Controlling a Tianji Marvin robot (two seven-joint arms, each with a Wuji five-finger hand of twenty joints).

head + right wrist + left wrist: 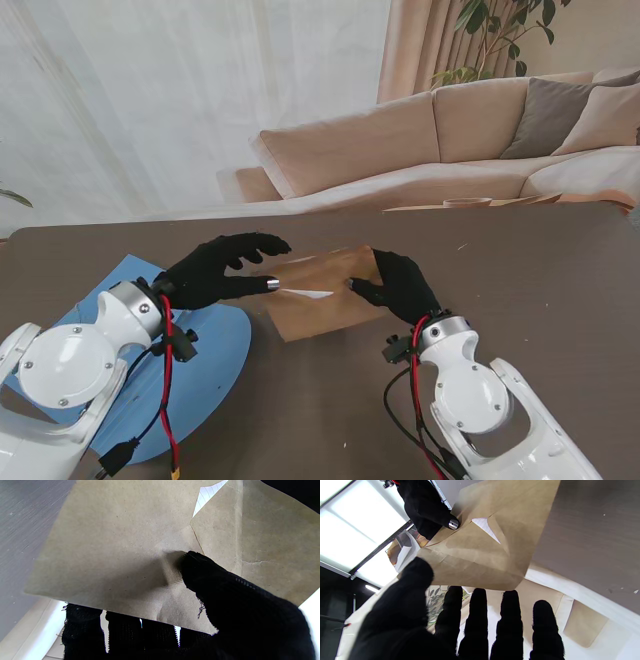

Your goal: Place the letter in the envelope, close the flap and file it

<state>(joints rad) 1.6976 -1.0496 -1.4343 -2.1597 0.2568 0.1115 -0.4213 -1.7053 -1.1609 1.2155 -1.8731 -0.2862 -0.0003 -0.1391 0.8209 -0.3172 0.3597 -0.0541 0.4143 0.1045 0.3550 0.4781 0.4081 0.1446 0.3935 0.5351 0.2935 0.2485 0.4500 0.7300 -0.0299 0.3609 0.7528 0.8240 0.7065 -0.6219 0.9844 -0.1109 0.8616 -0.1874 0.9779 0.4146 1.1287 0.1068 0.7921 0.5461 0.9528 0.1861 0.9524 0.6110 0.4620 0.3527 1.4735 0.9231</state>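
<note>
Over the dark counter (520, 280), my right hand (400, 285) pinches the kraft envelope (320, 300) while my left hand (215, 270) hovers unclenched; its thin pinch could slip, spilling the enclosed letter (308, 292).

Stand camera is looking down from above the shoulders across the dark brown table (520, 290), taking in both arms from mid distance. Left wrist camera is looking along its fingers, upside down, close in. Right wrist camera is doing likewise, nearly touching. All three are sharing the creased brown paper envelope (325, 295) (480, 552) (120, 555).
</note>
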